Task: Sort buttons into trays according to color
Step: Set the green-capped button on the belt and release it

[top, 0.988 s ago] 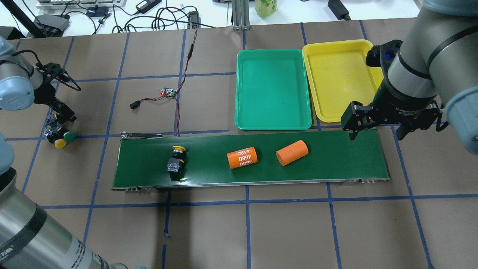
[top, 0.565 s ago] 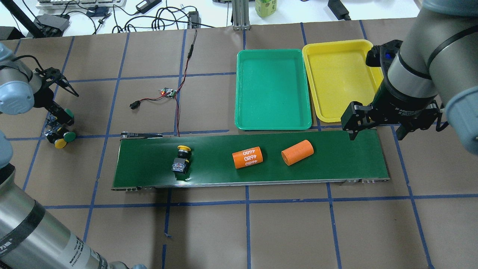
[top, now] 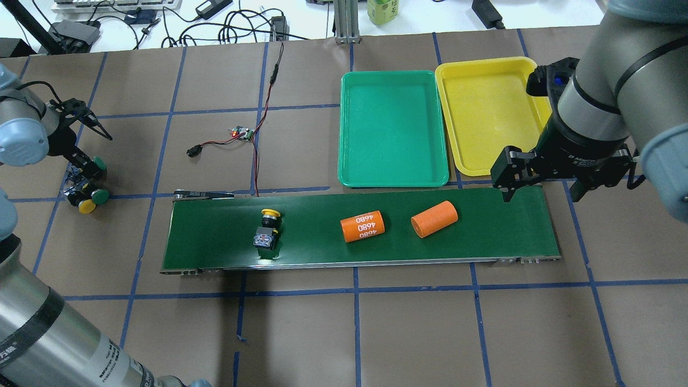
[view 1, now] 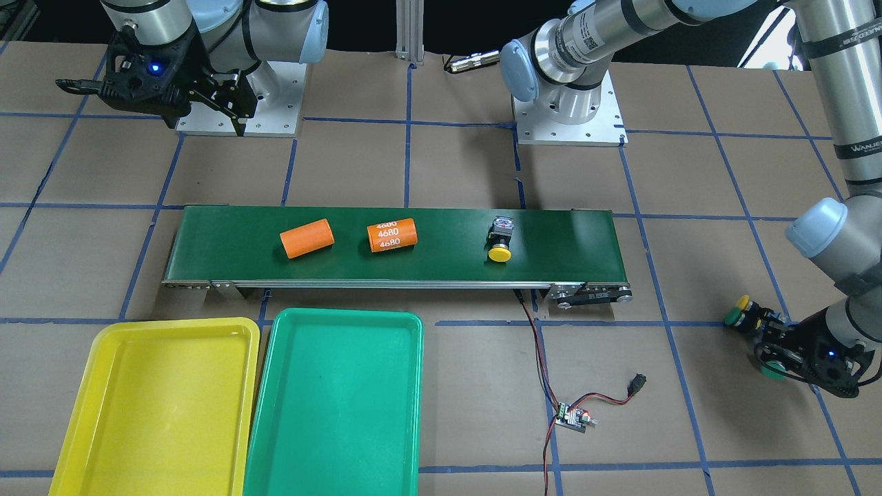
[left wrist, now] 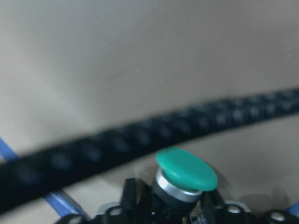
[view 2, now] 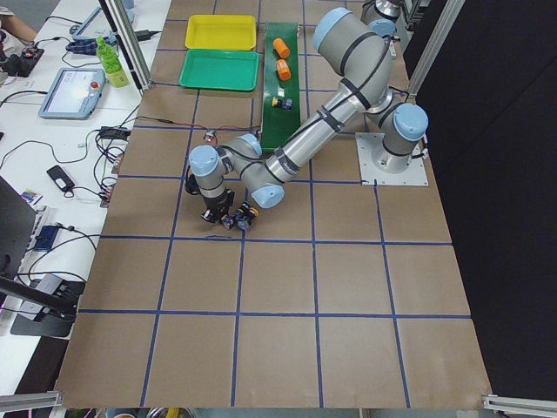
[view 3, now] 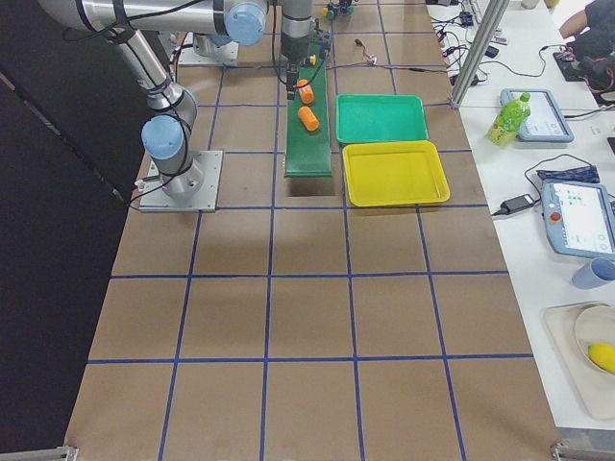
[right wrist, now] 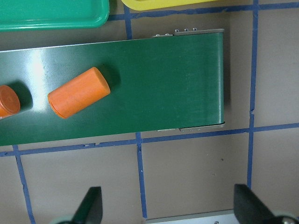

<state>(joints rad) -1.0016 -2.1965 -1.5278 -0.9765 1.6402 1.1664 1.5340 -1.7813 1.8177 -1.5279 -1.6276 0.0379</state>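
My left gripper (top: 90, 166) at the table's far left is shut on a green button (top: 98, 163); the left wrist view shows its green cap (left wrist: 187, 169) between the fingers. Just beside it on the table sit a yellow button (top: 86, 204) and another green button (top: 100, 196). A second yellow button (top: 267, 228) lies on the dark-green conveyor belt (top: 484, 236). My right gripper (top: 543, 188) hangs open and empty over the belt's right end. The green tray (top: 392, 129) and the yellow tray (top: 484, 113) lie side by side beyond the belt, both empty.
Two orange cylinders ride the belt, one marked 4680 (top: 363, 226) and one plain (top: 434, 219). A small circuit board with red-black wires (top: 242, 133) lies left of the green tray. A black cable (left wrist: 140, 140) crosses the left wrist view.
The belt has carried the yellow button and both orange cylinders to the right. My left wrist has turned and the green cap now shows at its gripper. The right arm has not moved.
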